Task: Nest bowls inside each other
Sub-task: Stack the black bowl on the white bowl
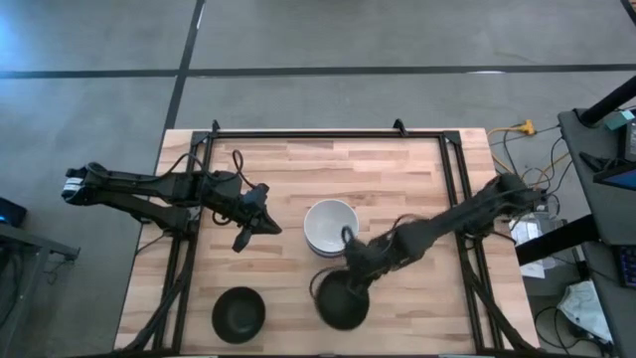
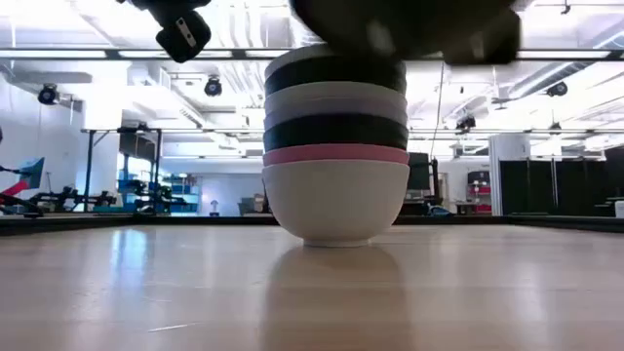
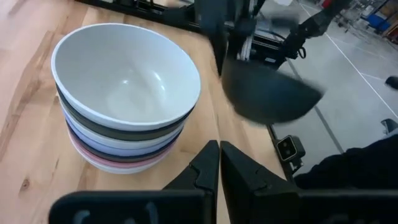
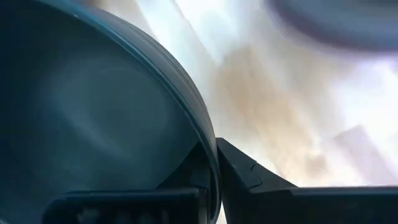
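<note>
1. My right end effector (image 4: 211, 177) is pinched on the rim of a black bowl (image 1: 342, 298), one finger inside, one outside. The bowl hangs off it, lifted clear of the table (image 1: 417, 179), near the front edge.
2. Risk: a rim-only pinch. I judge the smooth wall could slip or swing if I move fast, and the bowl would drop on the table.
3. The bowl stack (image 1: 330, 227) sits just beyond and beside my held bowl, mid-table, white bowl on top. In the low view it shows white, pink, black, lavender, white and black layers.
4. Risk: coming in low or off-centre, I could clip the top rim and shove or tip the tall stack. A tilted release might leave the bowl sitting crooked.
5. Another black bowl (image 1: 238, 312) rests on the table at the front left, well apart from me, not yet nested.
6. My left end effector (image 1: 253, 214) hovers left of the stack, fingers pressed together, holding nothing. It could cross my path if both arms head for the stack.
</note>
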Robot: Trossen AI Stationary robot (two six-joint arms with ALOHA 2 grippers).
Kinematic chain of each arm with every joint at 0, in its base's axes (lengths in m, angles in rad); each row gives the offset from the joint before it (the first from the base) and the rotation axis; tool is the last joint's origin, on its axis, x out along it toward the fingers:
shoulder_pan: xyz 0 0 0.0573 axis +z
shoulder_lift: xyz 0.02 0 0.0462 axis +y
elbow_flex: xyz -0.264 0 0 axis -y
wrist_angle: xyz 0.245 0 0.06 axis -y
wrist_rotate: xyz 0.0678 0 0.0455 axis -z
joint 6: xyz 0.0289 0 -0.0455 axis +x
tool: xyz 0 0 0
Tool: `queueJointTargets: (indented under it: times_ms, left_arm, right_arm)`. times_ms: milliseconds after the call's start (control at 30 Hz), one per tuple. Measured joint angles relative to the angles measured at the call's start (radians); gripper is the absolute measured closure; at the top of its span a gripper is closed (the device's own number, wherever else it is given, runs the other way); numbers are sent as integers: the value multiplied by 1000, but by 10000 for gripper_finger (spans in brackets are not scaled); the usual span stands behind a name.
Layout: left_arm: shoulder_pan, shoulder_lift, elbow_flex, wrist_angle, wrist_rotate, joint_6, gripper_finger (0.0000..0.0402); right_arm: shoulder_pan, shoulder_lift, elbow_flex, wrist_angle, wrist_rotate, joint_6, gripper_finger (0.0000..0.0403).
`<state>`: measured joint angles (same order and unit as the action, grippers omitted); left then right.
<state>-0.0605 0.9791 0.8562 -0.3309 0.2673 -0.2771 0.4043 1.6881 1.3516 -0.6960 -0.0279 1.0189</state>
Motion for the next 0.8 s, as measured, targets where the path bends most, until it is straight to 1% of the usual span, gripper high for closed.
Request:
queueJointTargets:
  times_ms: [100, 267, 367, 467, 533, 633, 700, 800]
  left_arm:
    - [0, 0, 0, 0, -1, 1, 402]
    - [0, 0, 0, 1, -4, -1, 402]
    - [0, 0, 0, 0, -4, -4, 402]
    - [0, 0, 0, 1, -4, -5, 402]
    - [0, 0, 0, 0, -4, -5, 402]
    - [0, 0, 1, 0, -3, -33, 402]
    - [0, -1, 1, 0, -3, -56, 402]
    - [0, -6, 1, -1, -3, -58, 402]
  right_arm:
    - [-49, -105, 4, -2, 23, -26, 394]
    - [-154, -248, 7, -6, 129, -67, 394]
    - [-233, -295, 22, -7, 137, -136, 393]
    - [-311, -307, 38, -12, 134, -188, 392]
    - [-359, -301, 55, -14, 103, -216, 392]
    - [-423, -266, 100, -38, -6, -255, 391]
    - [-452, -227, 142, -105, -63, -269, 391]
    - [-483, -156, 227, -267, -104, -312, 391]
